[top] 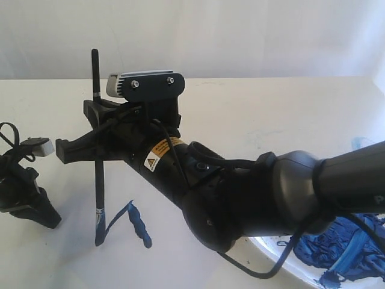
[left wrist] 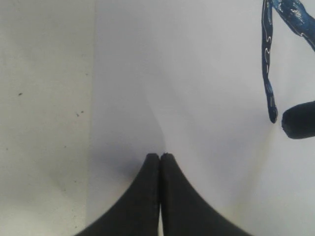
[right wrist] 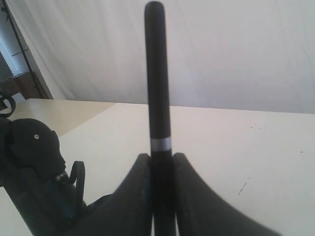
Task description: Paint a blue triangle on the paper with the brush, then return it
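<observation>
My right gripper (top: 90, 132) reaches across from the right and is shut on the black brush (top: 98, 186). The brush stands upright with its tip down on the paper (top: 66, 256). In the right wrist view the brush handle (right wrist: 157, 73) rises between the fingers of my right gripper (right wrist: 161, 156). Two dark-blue strokes of the triangle (top: 137, 221) lie just right of the tip. They show in the left wrist view as blue strokes (left wrist: 268, 73) on the paper (left wrist: 197, 73), beside the brush's dark lower end (left wrist: 300, 120). My left gripper (left wrist: 160, 155) is shut and empty, low at the paper's left (top: 51, 220).
A white plate (top: 271, 256) smeared with blue paint sits at the lower right, partly under the right arm. Faint blue marks dot the table at the right. The paper's left edge (left wrist: 93, 98) runs close to the left gripper.
</observation>
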`<action>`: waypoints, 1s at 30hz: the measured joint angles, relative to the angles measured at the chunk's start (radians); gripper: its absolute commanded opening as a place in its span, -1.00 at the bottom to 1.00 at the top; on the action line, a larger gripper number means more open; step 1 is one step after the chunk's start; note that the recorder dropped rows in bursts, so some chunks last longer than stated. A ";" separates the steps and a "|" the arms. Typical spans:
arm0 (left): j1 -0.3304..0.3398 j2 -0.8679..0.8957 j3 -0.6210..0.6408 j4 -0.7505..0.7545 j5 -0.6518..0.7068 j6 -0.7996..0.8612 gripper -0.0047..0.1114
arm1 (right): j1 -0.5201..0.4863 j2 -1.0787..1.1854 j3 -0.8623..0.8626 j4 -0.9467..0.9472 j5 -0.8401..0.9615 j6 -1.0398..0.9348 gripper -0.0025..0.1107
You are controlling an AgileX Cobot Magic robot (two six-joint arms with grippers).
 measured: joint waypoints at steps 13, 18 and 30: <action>0.000 0.000 0.000 0.000 0.000 0.000 -0.92 | -0.004 -0.054 0.000 -0.103 0.038 -0.027 -0.96; 0.000 0.000 0.000 0.000 0.000 0.000 -0.92 | -0.068 -0.169 0.000 -0.330 0.170 0.077 -0.96; 0.000 0.000 0.000 -0.002 0.015 0.000 -0.92 | -0.279 -0.183 0.009 -1.061 -0.135 0.629 -0.96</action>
